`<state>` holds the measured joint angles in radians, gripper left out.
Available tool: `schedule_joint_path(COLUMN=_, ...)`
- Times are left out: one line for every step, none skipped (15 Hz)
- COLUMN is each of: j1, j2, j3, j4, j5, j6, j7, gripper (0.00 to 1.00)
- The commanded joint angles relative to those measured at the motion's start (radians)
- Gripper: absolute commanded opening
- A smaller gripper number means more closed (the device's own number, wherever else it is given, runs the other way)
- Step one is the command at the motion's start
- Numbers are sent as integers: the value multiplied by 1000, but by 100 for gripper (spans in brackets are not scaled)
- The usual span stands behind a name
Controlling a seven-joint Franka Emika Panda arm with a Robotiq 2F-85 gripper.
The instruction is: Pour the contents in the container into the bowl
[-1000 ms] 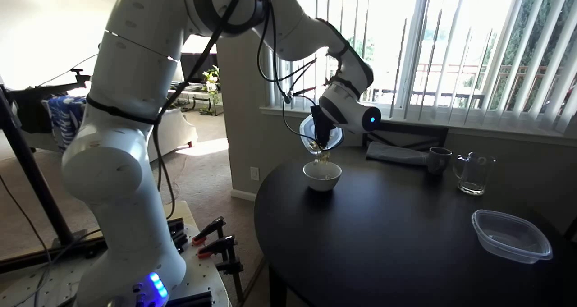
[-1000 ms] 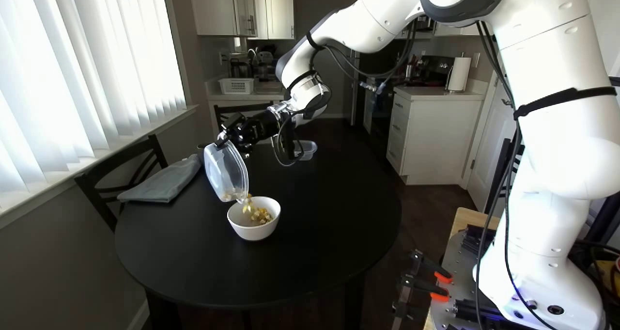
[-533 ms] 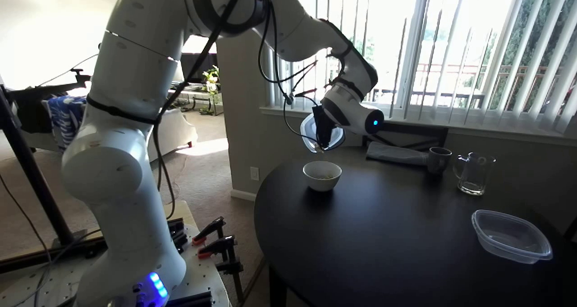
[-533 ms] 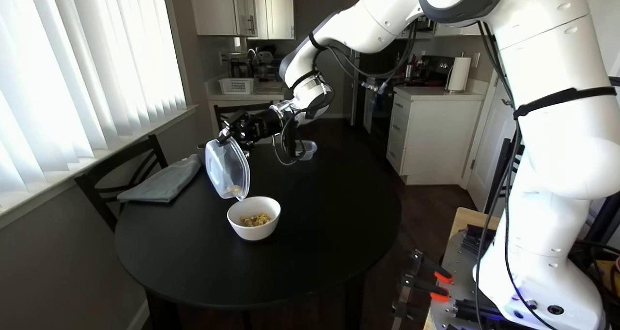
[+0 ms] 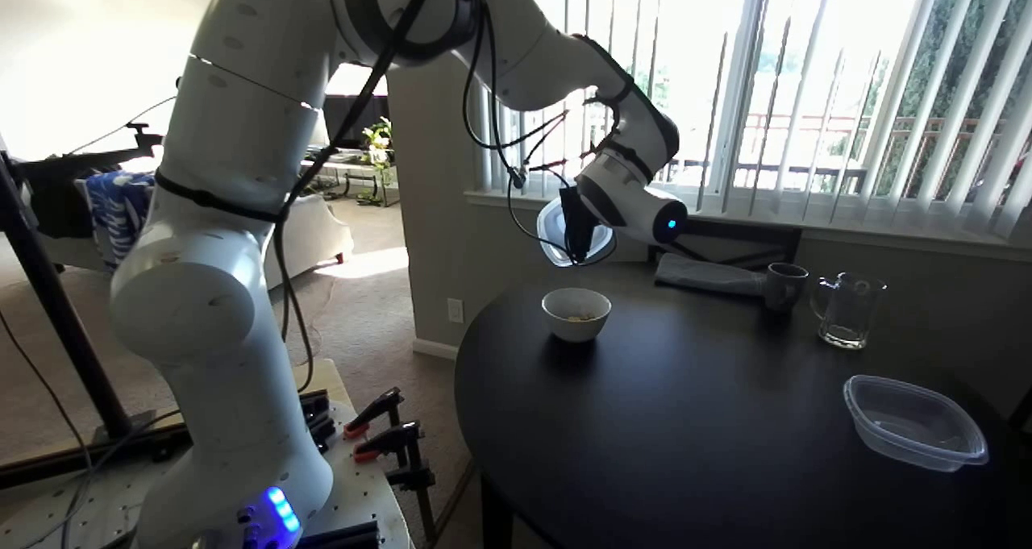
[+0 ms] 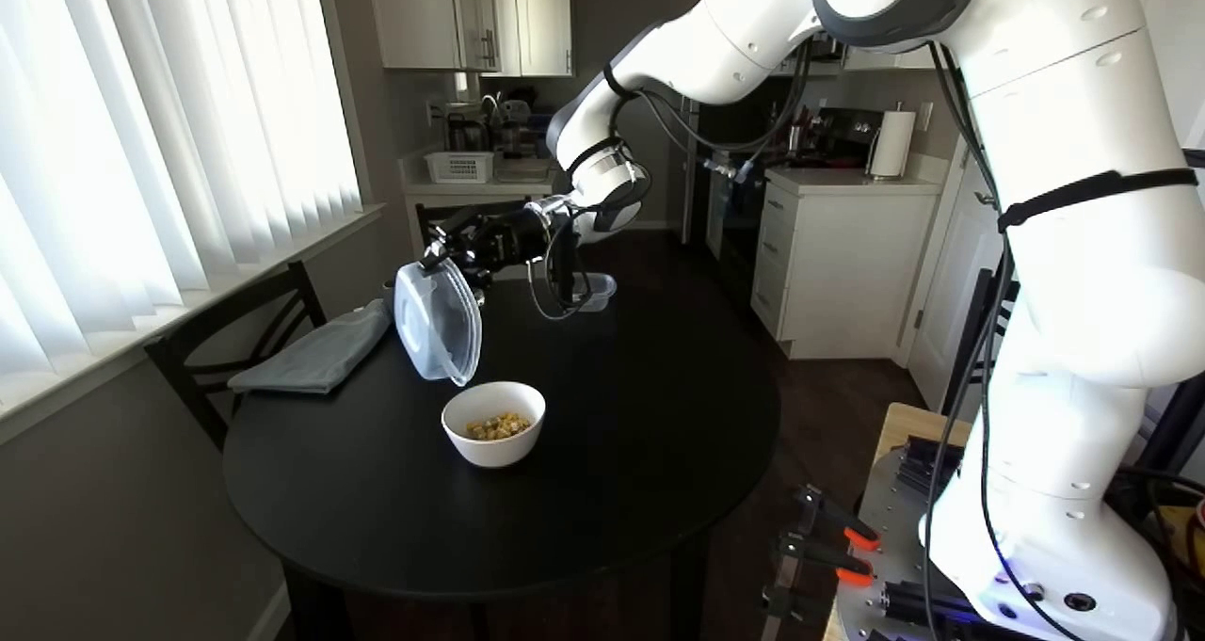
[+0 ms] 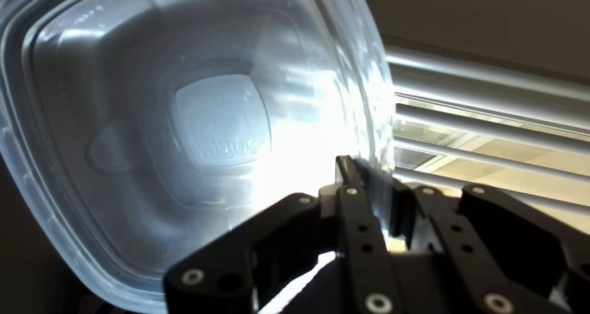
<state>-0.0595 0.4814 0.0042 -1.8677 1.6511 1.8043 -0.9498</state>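
My gripper (image 7: 374, 189) is shut on the rim of the container (image 7: 221, 120), a translucent whitish tub. In both exterior views the container (image 5: 551, 230) (image 6: 433, 326) hangs steeply tilted from the gripper (image 6: 438, 253), its open side facing the bowl's side and its lower corner a little above the bowl, apart from it. No bits show inside the container in the wrist view. The pale bowl (image 6: 494, 451) stands upright on the dark table; it also shows in an exterior view (image 5: 572, 327). The brownish-yellow contents (image 6: 499, 425) lie in a heap in the bowl.
A larger clear tub (image 5: 915, 424) stands at the table's far end from the bowl. A glass mug (image 5: 850, 311), a grey mug (image 5: 784, 287) and a folded grey cloth (image 6: 315, 344) lie along the window side. A black chair (image 6: 254, 340) stands by the window.
Bits were falling from the container a second ago; half a second ago some were still in its lower corner. Now they lie in the bowl. The container has risen slightly and tilted more.
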Motion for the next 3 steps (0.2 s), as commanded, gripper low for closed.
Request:
schedule_joint_path(j1=1, j2=-1, j3=-10, j4=-13, j5=42, j6=-33, j7=-30, gripper=1)
schedule_joint_path(j1=1, j2=-1, j3=-11, j4=-14, j5=45, j6=-32, j7=-29, gripper=1)
schedule_joint_path(j1=2, j2=-1, j3=-12, j4=-14, j5=44, j6=-30, j7=-29, gripper=1)
